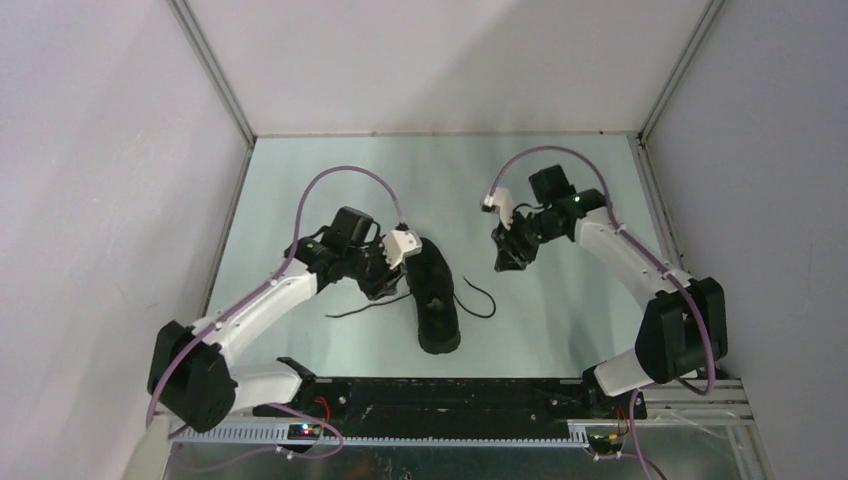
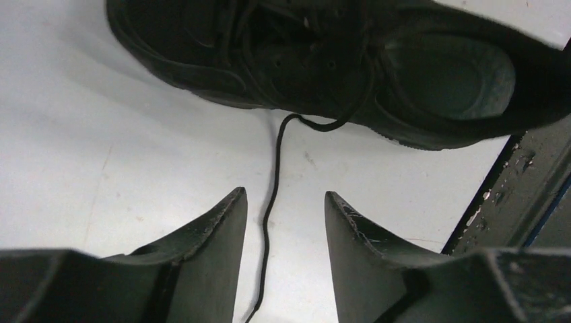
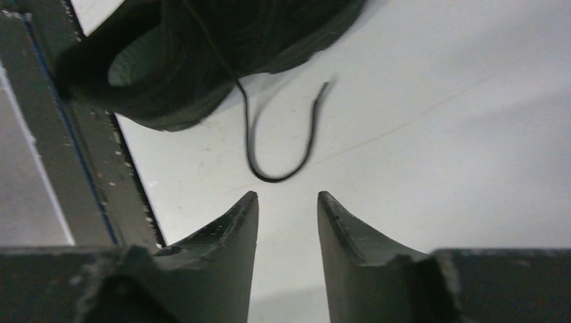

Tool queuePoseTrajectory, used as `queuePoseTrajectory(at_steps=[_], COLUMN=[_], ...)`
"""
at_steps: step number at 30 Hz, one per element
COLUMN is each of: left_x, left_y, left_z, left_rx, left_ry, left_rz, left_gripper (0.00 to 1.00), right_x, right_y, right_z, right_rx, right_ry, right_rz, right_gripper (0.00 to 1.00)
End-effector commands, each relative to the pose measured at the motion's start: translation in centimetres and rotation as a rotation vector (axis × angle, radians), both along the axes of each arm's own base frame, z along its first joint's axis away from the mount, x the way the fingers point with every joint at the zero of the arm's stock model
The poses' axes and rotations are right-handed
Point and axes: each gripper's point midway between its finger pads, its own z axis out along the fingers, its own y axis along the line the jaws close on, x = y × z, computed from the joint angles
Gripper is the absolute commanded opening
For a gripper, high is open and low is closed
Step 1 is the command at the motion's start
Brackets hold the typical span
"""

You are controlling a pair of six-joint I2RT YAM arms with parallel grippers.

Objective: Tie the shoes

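Pale green table (image 1: 300,200), white walls round it. Black shoe (image 1: 435,300) lies mid-table, heel toward the near edge, toe far, laces untied. Left gripper (image 2: 285,195) sits just beside the shoe's left side, fingers part open w/ nothing clamped. Left lace (image 2: 269,222) runs across the table between them, probably loose rather than pinched, so it's lined up for a grab. Right gripper (image 3: 286,195) hangs off to the shoe's right, apart from it, fingers also part open & empty, aimed at right lace (image 3: 276,176), which curls on the table just ahead.
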Motion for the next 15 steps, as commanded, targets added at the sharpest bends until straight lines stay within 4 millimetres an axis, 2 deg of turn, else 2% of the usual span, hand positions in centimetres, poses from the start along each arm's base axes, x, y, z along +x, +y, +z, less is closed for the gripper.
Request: queuePoseTrajectory(at_steps=[1, 2, 3, 4, 5, 6, 7, 8, 9, 10, 11, 12, 13, 14, 15], left_x=[1.0, 1.5, 1.8, 2.7, 3.2, 3.8, 4.3, 4.6, 4.7, 4.9, 4.8, 5.1, 5.0, 5.0, 5.0], left_y=[1.1, 2.0, 2.6, 3.9, 4.9, 6.2, 7.4, 8.7, 9.7, 11.0, 11.5, 13.2, 14.1, 16.1, 16.9], left_z=[4.6, 4.9, 5.6, 5.7, 6.1, 6.3, 6.6, 6.8, 7.0, 7.1, 7.7, 7.8, 8.7, 9.5, 9.8], left_rx=[-0.081, -0.091, -0.105, -0.114, -0.115, -0.138, -0.129, -0.151, -0.156, -0.186, -0.217, -0.247, -0.280, -0.302, -0.312], left_ry=[-0.111, -0.107, -0.126, -0.116, -0.130, -0.109, -0.122, -0.092, -0.085, -0.055, -0.060, -0.063, -0.092, -0.136, -0.152], left_rz=[0.042, 0.107, 0.154, 0.265, 0.332, 0.450, 0.536, 0.654, 0.724, 0.825, 0.861, 0.952, 1.013, 1.091, 1.132], left_gripper=[0.54, 0.54, 0.55, 0.55, 0.56, 0.56, 0.57, 0.57, 0.57, 0.57, 0.57, 0.57, 0.58, 0.60, 0.61], right_x=[0.7, 0.8, 1.7, 1.1, 2.0, 1.0, 1.6, 0.4, 0.5, -1.0, -0.9, -2.0, -2.0, -2.7, -2.6], right_y=[-1.9, -1.1, -0.7, 1.3, 2.0, 4.6, 5.8, 8.1, 9.8, 11.7, 13.3, 14.8, 16.2, 17.4, 18.6], right_z=[4.9, 5.7, 7.2, 8.0, 9.2, 8.9, 10.5, 9.0, 10.2, 7.9, 8.7, 5.8, 6.1, 3.5, 3.4], right_rx=[-0.066, -0.074, -0.106, -0.117, -0.166, -0.182, -0.204, -0.246, -0.238, -0.286, -0.278, -0.336, -0.329, -0.378, -0.376], right_ry=[-0.215, -0.259, -0.343, -0.395, -0.466, -0.478, -0.539, -0.516, -0.540, -0.485, -0.494, -0.431, -0.440, -0.395, -0.405], right_rz=[0.148, 0.183, 0.200, 0.265, 0.279, 0.360, 0.367, 0.446, 0.459, 0.535, 0.542, 0.604, 0.608, 0.653, 0.662], right_gripper=[0.46, 0.48, 0.51, 0.52, 0.52, 0.52, 0.49, 0.47, 0.43, 0.41, 0.37, 0.36, 0.34, 0.34, 0.34])
